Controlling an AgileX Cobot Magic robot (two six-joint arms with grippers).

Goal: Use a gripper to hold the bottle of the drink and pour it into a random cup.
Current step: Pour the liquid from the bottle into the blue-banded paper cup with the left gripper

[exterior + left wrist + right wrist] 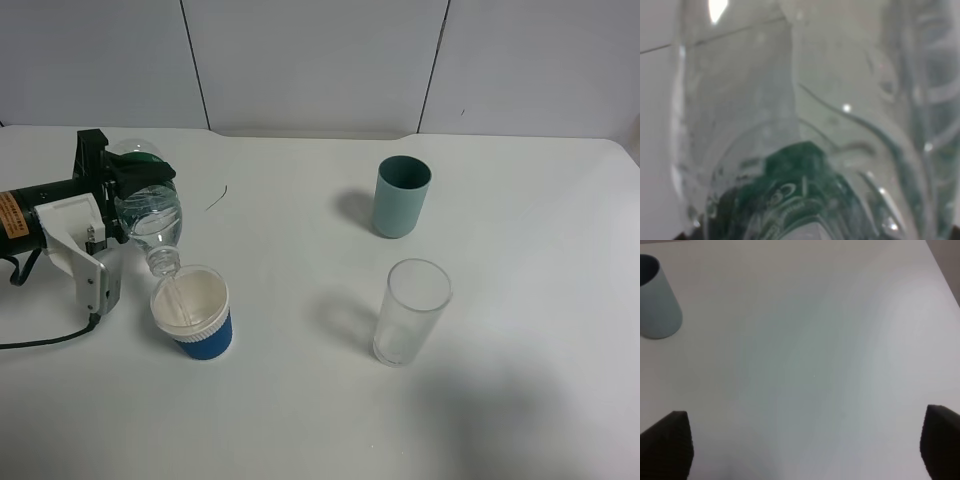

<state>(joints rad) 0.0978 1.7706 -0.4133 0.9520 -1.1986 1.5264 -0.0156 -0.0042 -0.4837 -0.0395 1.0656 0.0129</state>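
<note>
My left gripper (135, 180) is shut on the clear bottle of the drink (150, 215) at the left of the table. The bottle is tipped with its open mouth down over the blue paper cup (193, 312), and a thin stream of clear liquid runs into the cup. The bottle fills the left wrist view (805, 125), where its green label (790, 195) shows blurred. My right gripper (800, 450) is open and empty above bare table; only its two dark fingertips (667, 445) show, and it is out of the exterior view.
A teal plastic cup (401, 196) stands at the back centre-right and also shows in the right wrist view (657, 297). A tall clear glass (411, 312) stands in front of it. A black cable (40, 340) trails by the left arm.
</note>
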